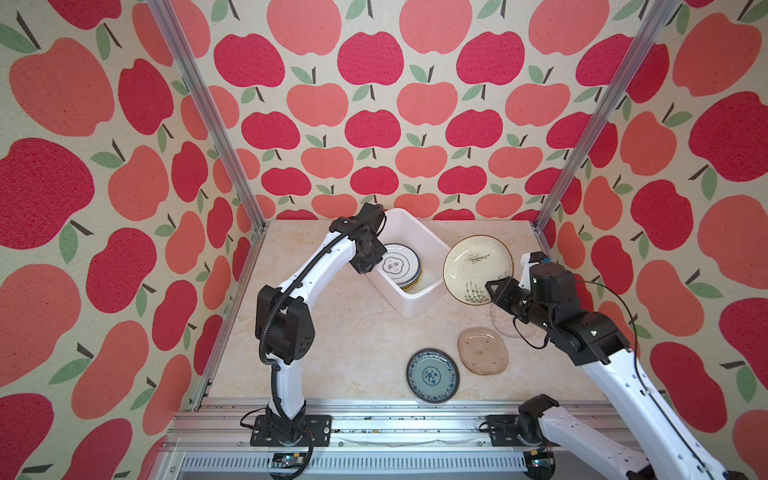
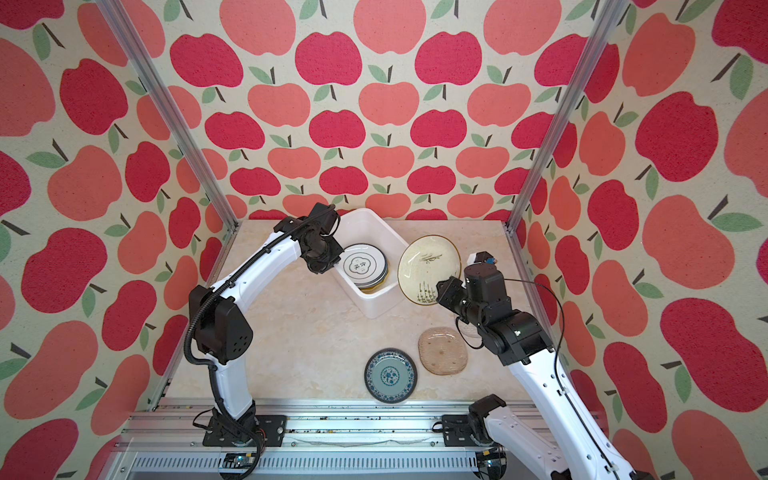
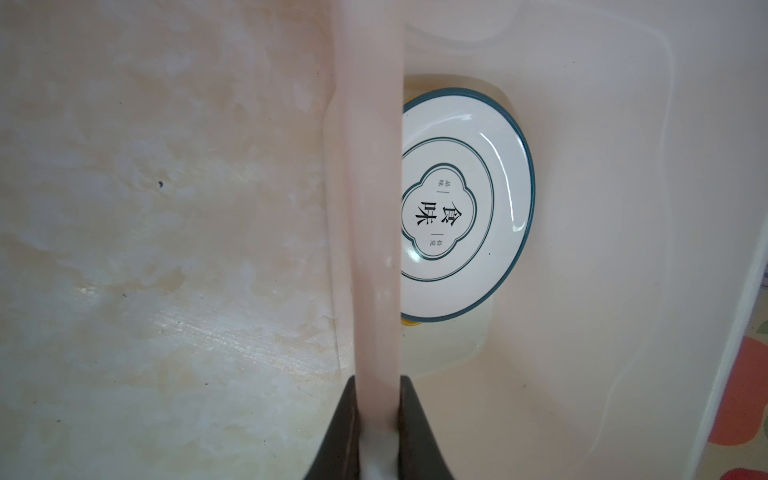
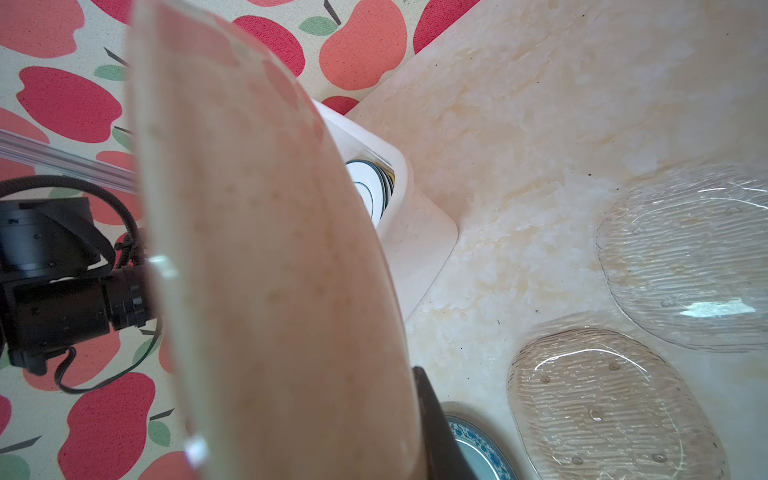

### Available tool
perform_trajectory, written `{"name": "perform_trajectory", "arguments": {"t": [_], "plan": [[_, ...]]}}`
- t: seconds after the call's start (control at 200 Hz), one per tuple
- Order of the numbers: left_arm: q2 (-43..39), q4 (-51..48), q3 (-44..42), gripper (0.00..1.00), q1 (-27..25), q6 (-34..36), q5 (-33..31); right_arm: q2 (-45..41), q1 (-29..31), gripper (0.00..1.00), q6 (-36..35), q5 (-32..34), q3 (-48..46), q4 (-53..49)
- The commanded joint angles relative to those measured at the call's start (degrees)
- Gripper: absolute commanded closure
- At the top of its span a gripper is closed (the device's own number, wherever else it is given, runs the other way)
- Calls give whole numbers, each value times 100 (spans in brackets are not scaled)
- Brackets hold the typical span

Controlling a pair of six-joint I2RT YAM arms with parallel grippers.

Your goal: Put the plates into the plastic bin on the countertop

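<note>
1. At centre frame, on the beige marble countertop [image 1: 332,332]: plastic bin [image 1: 415,309], askew, stacked plates [image 1: 401,266] inside.
2. Clamped tight on its left wall: left gripper [image 3: 376,399].
3. Right of centre, rim pinched by right gripper [image 1: 496,286]: cream plate [image 1: 473,266], tilted.
4. Lower centre, lying flat: blue-patterned plate [image 1: 432,375], amber glass plate [image 1: 483,350], clear glass plate [image 4: 685,257].
5. All round: apple-print walls [image 1: 374,104], aluminium rails [image 1: 374,411].

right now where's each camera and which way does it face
top views: high up front, facing down at the countertop; left arm, right arm show
left wrist: on left arm, facing along its tool, shut on bin rim
right wrist: on right arm, facing the cream plate its tool holds
wrist views share the white plate
</note>
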Motion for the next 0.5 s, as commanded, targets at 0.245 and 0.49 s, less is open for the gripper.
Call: {"name": "perform_trajectory", "arguments": {"t": [0.245,0.49], "plan": [[-1845,320,-1954,100,-468,-1375,-670,77,-39,100,94,-574,214,933],[-2298,480,-2546,94,-564,-1501,-798,532,-6,100,339,-1089,325,1228]]}}
